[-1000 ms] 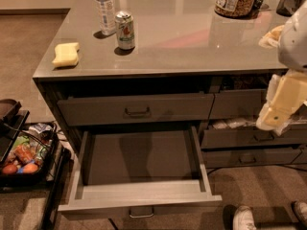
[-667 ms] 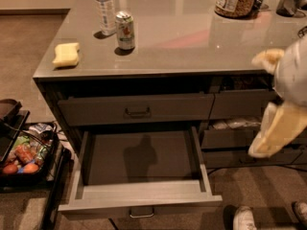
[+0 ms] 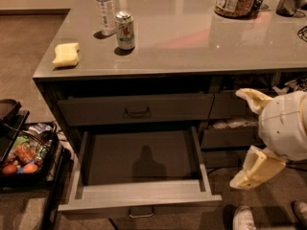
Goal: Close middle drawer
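Camera view: we see wide dark-grey middle drawer (image 3: pixel 139 157) pulled far out, bare interior, small metal loop handle (image 3: pixel 141 212) on low front edge. Taller-fronted grey drawer (image 3: pixel 134 110) sits shut directly above. Cream two-finger gripper (image 3: pixel 237 138) hangs right of drawer's front corner, apart from it, fingers spread wide, gripping nothing. Black wire basket (image 3: pixel 48 150) near left rail; white shoe (image 3: pixel 243 218) near right front corner. We see clear gap between gripper and drawer side.
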Action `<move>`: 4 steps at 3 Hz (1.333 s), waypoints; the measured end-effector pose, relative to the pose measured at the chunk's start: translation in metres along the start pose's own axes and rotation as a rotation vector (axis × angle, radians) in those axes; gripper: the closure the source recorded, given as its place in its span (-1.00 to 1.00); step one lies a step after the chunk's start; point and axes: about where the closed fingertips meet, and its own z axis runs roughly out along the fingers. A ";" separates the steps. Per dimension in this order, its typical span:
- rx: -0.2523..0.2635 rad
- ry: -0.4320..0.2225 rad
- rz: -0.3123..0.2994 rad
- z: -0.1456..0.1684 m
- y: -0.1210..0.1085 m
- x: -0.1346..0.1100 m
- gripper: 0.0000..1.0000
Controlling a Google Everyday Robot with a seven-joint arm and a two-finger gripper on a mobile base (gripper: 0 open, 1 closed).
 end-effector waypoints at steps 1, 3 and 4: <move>-0.001 0.000 -0.002 0.000 0.000 -0.001 -1.00; 0.048 0.056 0.043 0.023 -0.001 0.034 -1.00; 0.073 0.086 0.079 0.061 -0.003 0.075 -1.00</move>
